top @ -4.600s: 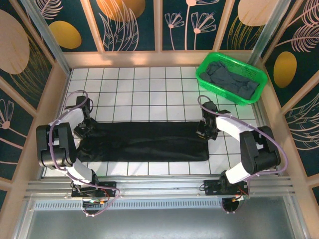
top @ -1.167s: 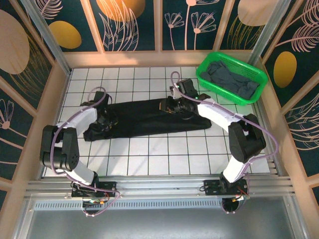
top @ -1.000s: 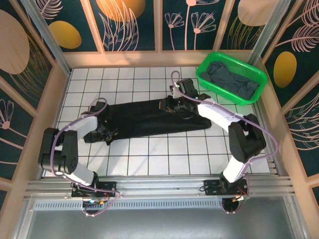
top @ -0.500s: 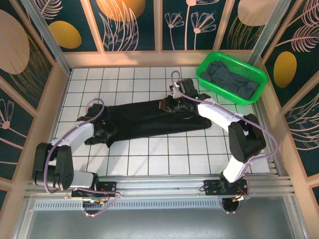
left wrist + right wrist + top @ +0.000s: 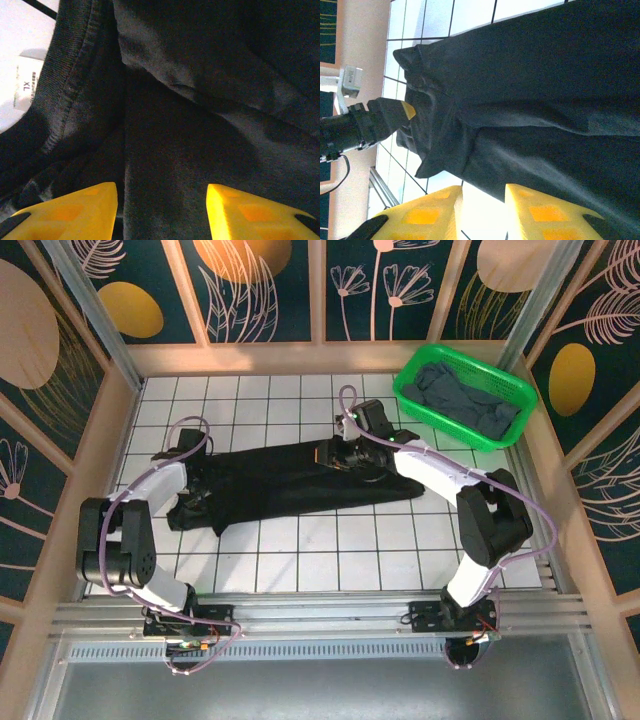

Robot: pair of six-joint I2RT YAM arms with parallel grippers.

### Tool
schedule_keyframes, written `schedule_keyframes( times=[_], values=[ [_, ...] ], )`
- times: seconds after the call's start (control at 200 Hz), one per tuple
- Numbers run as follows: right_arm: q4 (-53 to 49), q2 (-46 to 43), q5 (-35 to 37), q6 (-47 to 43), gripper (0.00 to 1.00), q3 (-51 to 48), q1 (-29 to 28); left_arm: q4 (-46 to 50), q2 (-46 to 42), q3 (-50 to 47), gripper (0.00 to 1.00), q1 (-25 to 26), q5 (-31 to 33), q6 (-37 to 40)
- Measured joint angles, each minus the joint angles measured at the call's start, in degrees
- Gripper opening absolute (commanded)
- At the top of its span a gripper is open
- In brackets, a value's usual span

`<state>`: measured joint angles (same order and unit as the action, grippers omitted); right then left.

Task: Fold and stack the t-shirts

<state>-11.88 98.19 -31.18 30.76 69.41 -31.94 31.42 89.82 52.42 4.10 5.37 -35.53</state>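
The black t-shirt (image 5: 300, 480) lies as a long crumpled band across the middle tiles, its left end bunched. My left gripper (image 5: 198, 496) is down on that left end. In the left wrist view it is open (image 5: 162, 202), with dark cloth (image 5: 200, 100) under the gap and a white XL label (image 5: 25, 90) by the collar. My right gripper (image 5: 337, 455) hovers over the shirt's right part. It is open (image 5: 482, 212), white tile shows in its narrow gap, and the shirt's edge (image 5: 530, 100) runs just above. The slate grey t-shirt (image 5: 465, 395) lies heaped in the basket.
The green plastic basket (image 5: 410, 390) stands at the back right corner. Wooden walls ring the tiled table (image 5: 330, 560). A metal rail (image 5: 320, 615) with the arm bases runs along the near edge. White tiles lie bare in front of the shirt.
The shirt, earlier spread flat near the front, has moved back and crumpled. In the last second the left gripper shifted slightly up and left on the shirt's end, while the right gripper barely moved.
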Motion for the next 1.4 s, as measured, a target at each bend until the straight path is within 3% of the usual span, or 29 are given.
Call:
schedule_keyframes(
  times=[0.18,0.365,0.626,1.026,1.401],
  values=[
    [0.2,-0.3,0.0,0.0,0.29,-1.7,0.0,-1.5,0.2,-1.5,0.49,0.0,0.7,0.6],
    [0.1,-0.4,0.0,0.0,0.29,-2.4,0.0,-3.2,0.3,-3.3,0.36,0.0,-0.6,0.8],
    [0.1,-0.4,0.2,0.0,0.29,-2.4,0.0,-3.7,-0.2,-3.5,0.0,0.0,-0.9,1.0],
    [-0.3,-0.4,1.3,0.0,0.29,-2.2,0.0,3.6,-3.0,4.5,0.0,0.0,1.6,0.8],
    [-1.0,-0.4,1.7,0.0,0.29,-2.2,0.6,7.8,5.1,14.0,0.0,0.0,7.3,1.0]
  ],
)
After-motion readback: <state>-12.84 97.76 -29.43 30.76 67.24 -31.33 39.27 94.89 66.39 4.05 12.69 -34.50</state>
